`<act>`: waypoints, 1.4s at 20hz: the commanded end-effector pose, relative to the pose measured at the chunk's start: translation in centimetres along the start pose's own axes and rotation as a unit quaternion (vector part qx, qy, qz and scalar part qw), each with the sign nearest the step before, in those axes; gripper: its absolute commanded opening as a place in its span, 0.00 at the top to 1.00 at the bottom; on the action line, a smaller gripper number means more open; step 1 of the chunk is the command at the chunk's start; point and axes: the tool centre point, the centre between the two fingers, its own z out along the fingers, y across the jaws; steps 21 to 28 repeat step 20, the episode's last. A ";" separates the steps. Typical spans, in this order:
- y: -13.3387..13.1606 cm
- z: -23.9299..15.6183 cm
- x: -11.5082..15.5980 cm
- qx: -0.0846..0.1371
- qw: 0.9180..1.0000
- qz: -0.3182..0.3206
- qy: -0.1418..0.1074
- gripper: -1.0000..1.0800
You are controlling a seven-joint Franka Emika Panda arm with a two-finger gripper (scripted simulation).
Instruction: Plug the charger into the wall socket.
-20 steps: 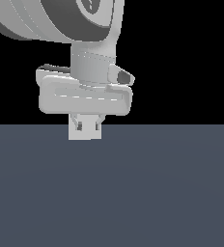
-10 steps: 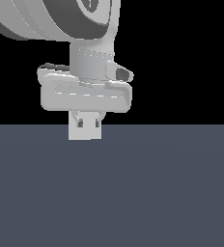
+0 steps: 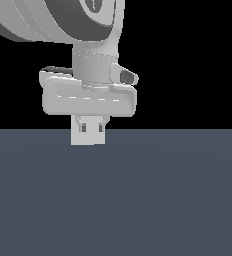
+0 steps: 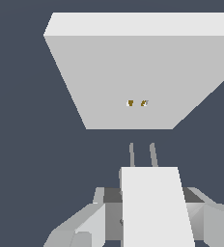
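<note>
In the wrist view the gripper (image 4: 150, 226) sits nearest, its two grey fingers (image 4: 82, 226) clenched on the charger (image 4: 155, 207) from either side. The off-white block's long axis runs away from the camera — its two thin prongs (image 4: 143, 154) lead, aimed at the wall socket (image 4: 143, 77) beyond. The prong tips stop short of the plate, apart from it, with dark floor (image 4: 27, 144) showing between. The socket's face carries two tiny holes (image 4: 137, 102) at its centre, and the prongs line up close to them, set a touch to one side.

In the exterior view the gripper (image 3: 89, 131) hangs in the upper middle of the frame, below the arm's bulky pale wrist (image 3: 88, 97). The charger (image 3: 88, 136) shows as a small pale square between the fingertips, straddling the horizon where the dark grey floor (image 3: 138, 200) meets black — the socket cannot be made out here.
</note>
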 end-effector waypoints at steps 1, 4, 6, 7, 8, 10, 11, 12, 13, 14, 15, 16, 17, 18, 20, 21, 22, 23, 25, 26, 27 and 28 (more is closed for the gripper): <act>0.0 0.1 0.2 0.000 1.000 0.000 0.000 1.00; 0.0 0.3 0.7 0.000 1.000 0.000 0.000 1.00; 0.0 0.6 1.2 0.000 1.000 -0.001 0.000 1.00; 0.0 0.7 1.5 -0.001 1.000 -0.001 0.000 1.00; 0.0 0.9 1.9 -0.001 1.000 -0.001 0.000 1.00; 0.0 1.3 2.7 -0.001 1.000 -0.001 0.000 1.00; 0.0 1.5 3.0 -0.001 1.000 -0.001 0.000 1.00; 0.0 1.6 3.3 -0.001 1.000 -0.001 0.000 1.00; 0.0 1.8 3.6 -0.001 1.000 -0.001 0.000 1.00; 0.0 1.9 3.8 -0.001 1.000 -0.001 0.000 1.00; 0.0 2.0 4.0 -0.001 1.000 -0.001 0.000 1.00; 0.0 2.1 4.2 -0.001 1.000 -0.001 0.000 1.00; 0.0 2.1 4.3 -0.001 1.000 -0.001 0.000 1.00; 0.0 2.2 4.4 -0.001 1.000 -0.001 0.000 1.00; 0.0 2.2 4.4 -0.001 1.000 -0.001 0.000 1.00; 0.0 2.2 4.4 -0.001 1.000 -0.001 0.000 1.00; 0.0 2.2 4.4 -0.001 1.000 -0.001 0.000 1.00; 0.0 2.2 4.4 -0.001 1.000 -0.001 0.000 1.00; 0.0 2.2 4.4 -0.001 1.000 -0.001 0.000 1.00; 0.0 2.2 4.4 -0.001 1.000 -0.001 0.000 1.00; 0.0 2.2 4.4 -0.001 1.000 -0.001 0.000 1.00; 0.0 2.2 4.4 -0.001 1.000 -0.001 0.000 1.00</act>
